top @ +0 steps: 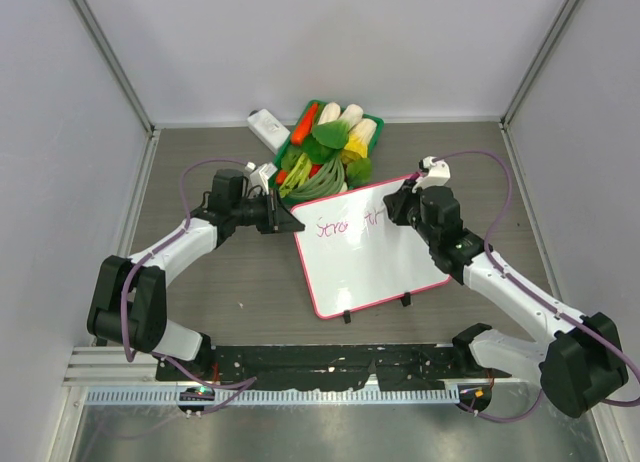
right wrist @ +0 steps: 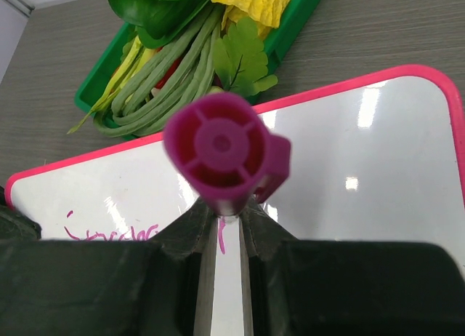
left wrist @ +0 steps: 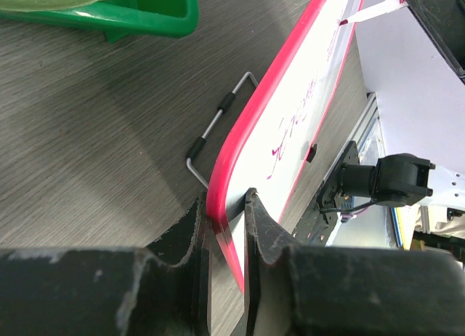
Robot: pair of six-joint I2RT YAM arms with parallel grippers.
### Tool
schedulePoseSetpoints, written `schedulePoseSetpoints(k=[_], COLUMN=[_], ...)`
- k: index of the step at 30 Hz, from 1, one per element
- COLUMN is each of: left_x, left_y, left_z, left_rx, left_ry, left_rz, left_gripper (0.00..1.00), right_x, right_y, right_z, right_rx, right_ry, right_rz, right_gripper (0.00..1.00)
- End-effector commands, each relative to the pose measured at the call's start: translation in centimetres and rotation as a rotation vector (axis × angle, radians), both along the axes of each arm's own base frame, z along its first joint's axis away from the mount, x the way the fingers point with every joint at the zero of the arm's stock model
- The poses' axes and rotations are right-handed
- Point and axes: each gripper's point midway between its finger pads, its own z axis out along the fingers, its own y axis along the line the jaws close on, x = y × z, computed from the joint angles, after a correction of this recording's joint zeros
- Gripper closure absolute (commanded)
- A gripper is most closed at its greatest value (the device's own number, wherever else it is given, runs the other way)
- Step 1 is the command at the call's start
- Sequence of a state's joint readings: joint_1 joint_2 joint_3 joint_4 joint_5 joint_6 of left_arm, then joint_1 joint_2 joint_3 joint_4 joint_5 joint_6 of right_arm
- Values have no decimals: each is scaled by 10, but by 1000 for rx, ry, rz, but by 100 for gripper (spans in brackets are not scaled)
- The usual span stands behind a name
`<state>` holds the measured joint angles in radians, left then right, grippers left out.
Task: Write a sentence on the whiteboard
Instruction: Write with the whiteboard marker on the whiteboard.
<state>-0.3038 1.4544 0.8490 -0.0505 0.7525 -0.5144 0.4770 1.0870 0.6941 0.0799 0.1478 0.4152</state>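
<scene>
The whiteboard (top: 375, 262), white with a pink-red rim, stands tilted on the table's middle. Magenta letters of the sentence (top: 345, 225) run along its top, reading roughly "Stro tr". My left gripper (top: 285, 220) is shut on the board's left edge; in the left wrist view the gripper (left wrist: 227, 205) pinches the rim (left wrist: 240, 129). My right gripper (top: 405, 204) is shut on a magenta marker (right wrist: 225, 150) over the board's upper right. The marker's tip (left wrist: 367, 14) touches the board. The letters also show in the right wrist view (right wrist: 116, 234).
A green basket (top: 372, 119) of vegetables sits right behind the board. A white block (top: 268, 129) lies left of the basket. The board's wire stand (left wrist: 218, 121) sticks out behind it. Grey walls close in both sides.
</scene>
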Motion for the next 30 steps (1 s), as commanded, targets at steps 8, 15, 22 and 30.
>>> schedulePoseSetpoints(k=[8,15,22,30], left_x=[16,16,16,16], left_y=[17,17,17,17], left_z=[-24,-24,-24,-25], left_rx=[165,167,167,172], left_ry=[-83,-83,-84,-82], left_rz=[49,49,50,52], left_gripper=[100,100,100,100], right_x=[1,-8,-14,-21], right_y=[-6,-6,-5,-7], right_z=[7,-3,-10,-4], right_rx=[-12,-8,-6,23], right_ry=[-19,6,28,20], right_rz=[-29,-11,4,4], right_gripper=[99,99,98,99])
